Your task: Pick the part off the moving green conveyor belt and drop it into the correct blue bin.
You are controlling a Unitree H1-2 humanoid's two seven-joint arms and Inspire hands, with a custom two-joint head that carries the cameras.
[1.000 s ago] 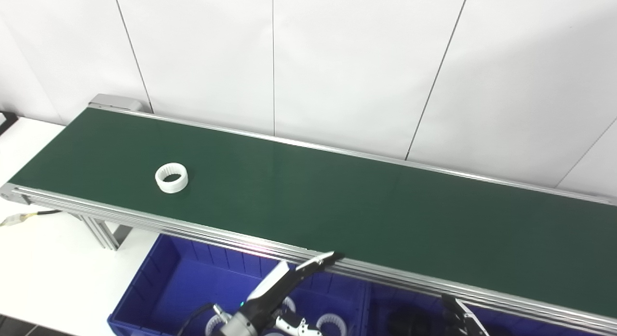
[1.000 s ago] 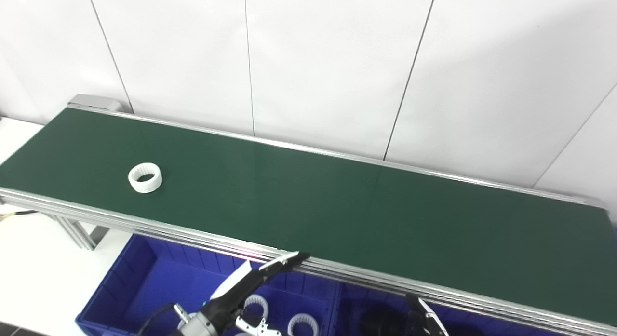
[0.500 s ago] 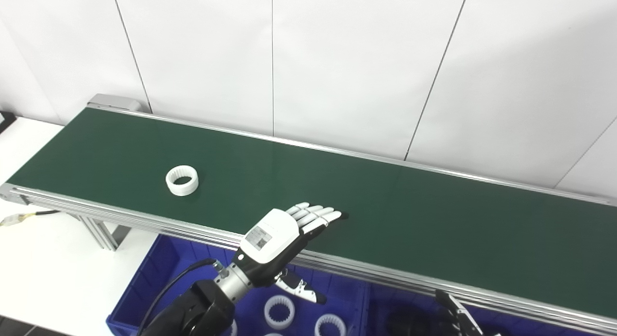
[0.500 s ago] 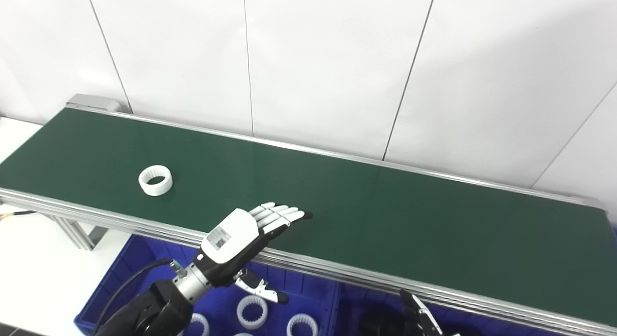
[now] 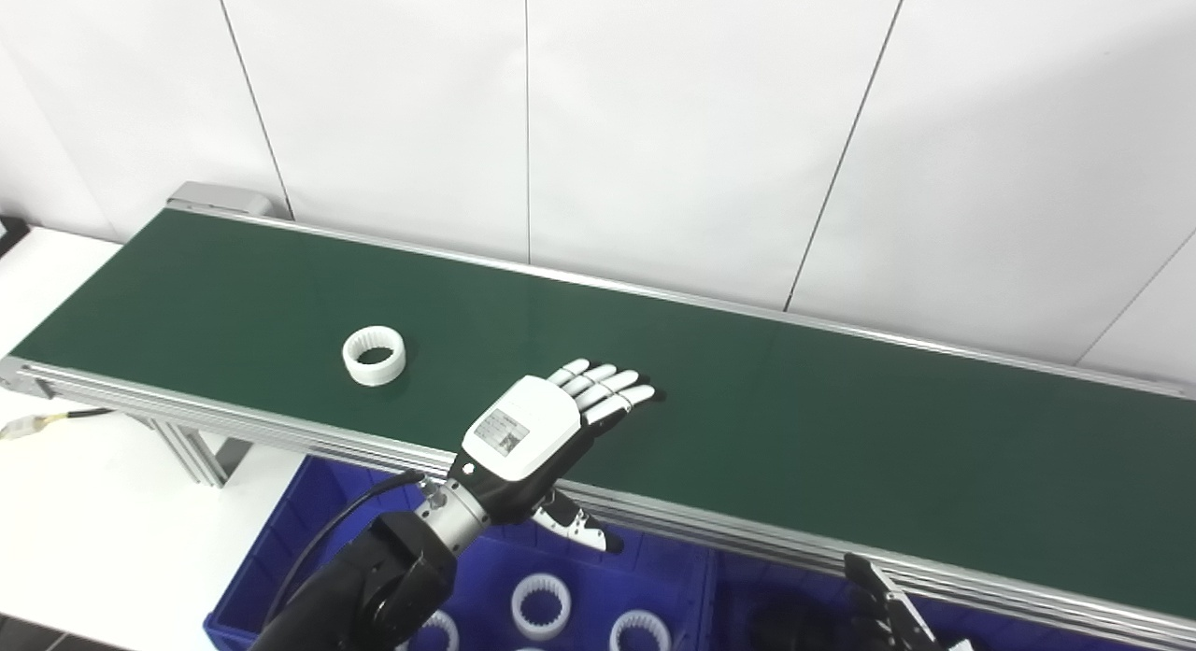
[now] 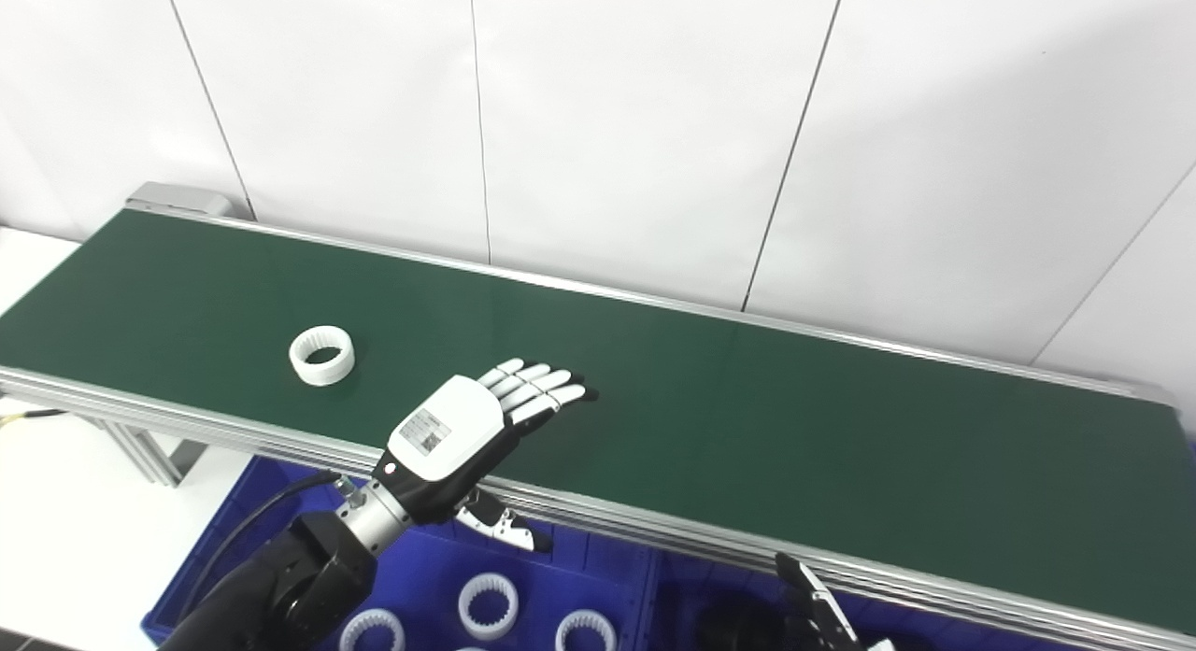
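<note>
One white ring on green belt, left of spread, empty left robot hand.

Right hand is cut off by the bottom edge; only a few fingertips show below the conveyor rail, so its state cannot be told. Left hand: the palm faces away, underside hidden; its forearm runs out of the bottom edge. Blue bin is cut at the bottom and partly covered by the left arm and the conveyor belt frame. White rings in bin are partly cropped. A dark shape in the right compartment is too dim to identify. The belt's right end is cut off in the left eye view.
</note>
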